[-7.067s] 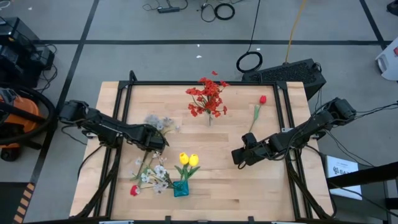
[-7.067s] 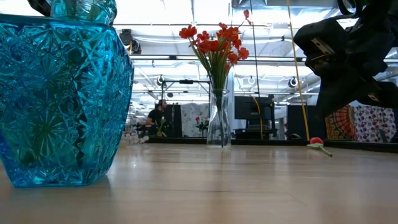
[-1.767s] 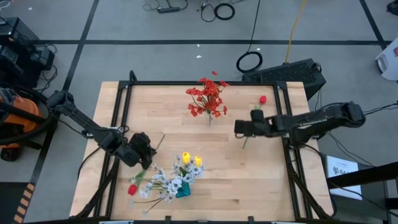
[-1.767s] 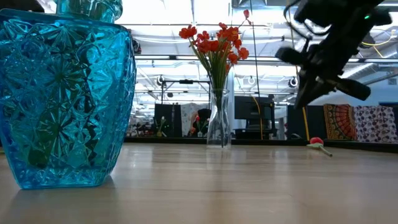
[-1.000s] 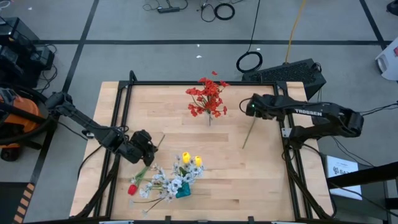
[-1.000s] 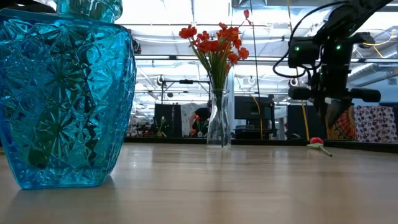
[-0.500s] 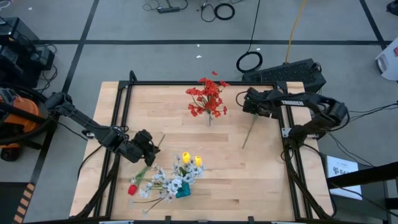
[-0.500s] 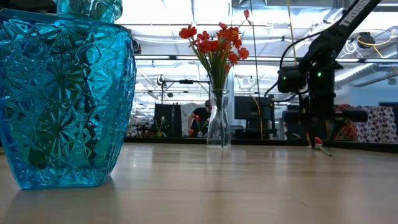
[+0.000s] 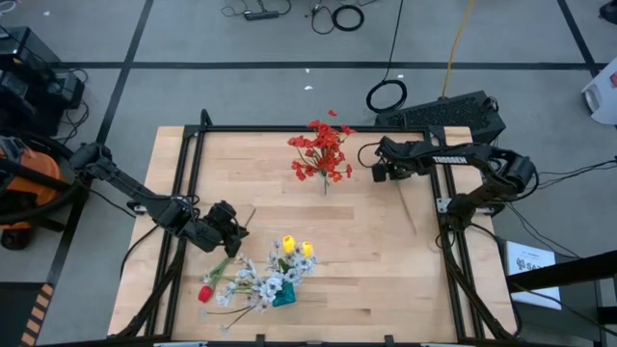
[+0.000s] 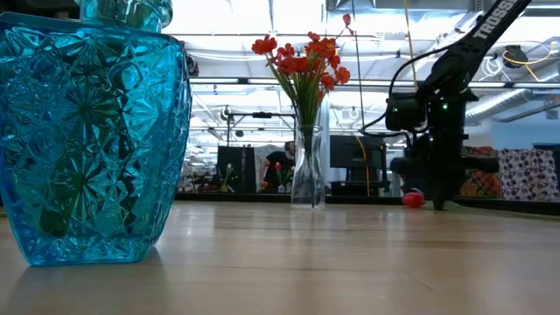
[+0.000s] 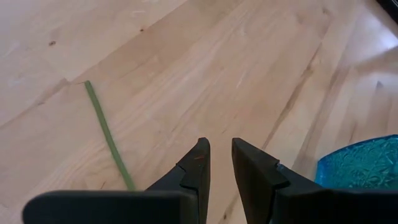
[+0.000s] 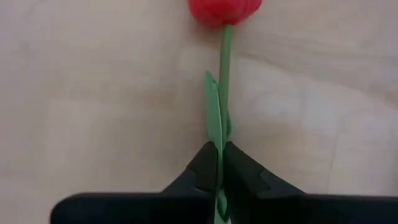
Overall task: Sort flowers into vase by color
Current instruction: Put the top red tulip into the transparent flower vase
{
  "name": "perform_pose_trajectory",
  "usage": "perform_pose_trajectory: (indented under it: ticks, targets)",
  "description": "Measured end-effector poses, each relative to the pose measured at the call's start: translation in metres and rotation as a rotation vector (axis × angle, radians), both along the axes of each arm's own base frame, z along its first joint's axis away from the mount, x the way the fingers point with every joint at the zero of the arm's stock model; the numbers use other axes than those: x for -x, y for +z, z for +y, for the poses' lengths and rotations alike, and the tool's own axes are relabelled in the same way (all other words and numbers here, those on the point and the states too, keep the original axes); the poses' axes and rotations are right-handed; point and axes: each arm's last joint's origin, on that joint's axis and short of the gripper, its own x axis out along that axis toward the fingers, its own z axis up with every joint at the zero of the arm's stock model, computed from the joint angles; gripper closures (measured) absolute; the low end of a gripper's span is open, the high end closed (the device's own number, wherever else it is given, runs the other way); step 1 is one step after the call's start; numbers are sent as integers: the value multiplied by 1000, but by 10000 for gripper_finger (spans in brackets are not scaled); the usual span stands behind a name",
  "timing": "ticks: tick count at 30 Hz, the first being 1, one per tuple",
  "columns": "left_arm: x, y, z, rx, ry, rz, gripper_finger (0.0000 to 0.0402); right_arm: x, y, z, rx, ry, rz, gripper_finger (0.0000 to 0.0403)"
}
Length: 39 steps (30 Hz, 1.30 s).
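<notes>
A single red bud [image 12: 224, 9] on a thin green stem [image 9: 409, 212] is low over the table at the far right, and my right gripper [image 12: 219, 163] is shut on it; the gripper also shows in the high view [image 9: 379, 172]. A clear vase [image 10: 308, 171] holds red clustered sprays [image 9: 323, 154]. A blue glass vase [image 9: 281, 294] at the near side holds yellow tulip buds [image 9: 294, 248] and pale sprays [image 9: 253, 281]. Another red bud [image 9: 205, 292] lies beside it. My left gripper [image 9: 231, 224] is slightly open and empty, just above a loose green stem [image 11: 107, 134]. My right gripper pinches the red bud's stem [image 12: 219, 144] between its two fingers, at the leaf and a short way from the bud. The fingers come from above, pointing down, one on each side of the stem. The bud [image 10: 413, 199] sits at table level, and the long stem trails toward the near right.
A black frame rail [image 9: 445, 193] runs along the table's right side, close to my right arm. Bare wood lies in the table's middle [image 9: 337, 222]. In the low view the blue vase [image 10: 87, 140] stands close to the camera.
My right gripper has come down to the table at the red bud. The flower has turned about: its bud has gone toward the clear vase, and the stem's free end has swung toward the table's right edge.
</notes>
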Motion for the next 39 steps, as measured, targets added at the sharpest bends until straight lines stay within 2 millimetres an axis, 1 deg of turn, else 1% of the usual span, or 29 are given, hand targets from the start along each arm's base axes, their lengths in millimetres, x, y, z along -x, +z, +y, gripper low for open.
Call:
perform_pose_trajectory:
  ticks: [4,9,12,15,19,23,27,28,30,33,36,39]
  targets:
    - [0,0,0,-8,-6,4,329,-8,5,20,-85,170,-28,398]
    - [1,0,0,-10,-6,7,329,-10,8,52,-326,394,-63,400]
    - [1,-1,1,-15,-7,14,329,-8,8,70,-428,482,-10,400]
    - [2,-2,1,-23,-6,27,329,-9,5,86,-450,538,54,400]
    - [2,-2,1,-22,-5,26,329,-10,-1,104,-401,621,76,400]
    - [2,-2,1,-22,-5,24,329,-15,-4,123,-325,626,69,400]
    - [2,-1,1,-23,-3,20,329,-24,7,143,-189,615,38,401]
    - [2,-1,1,-26,-1,18,329,-28,11,149,-162,613,-20,401]
    - [2,-1,2,-31,4,17,329,-38,28,160,-99,607,-187,401]
    - [2,-1,2,-40,10,15,329,-38,43,173,30,585,-321,401]
    - [1,-1,2,-42,12,12,329,-43,65,187,208,522,-533,401]
    - [2,-1,2,-52,2,15,329,-41,80,198,357,505,-652,401]
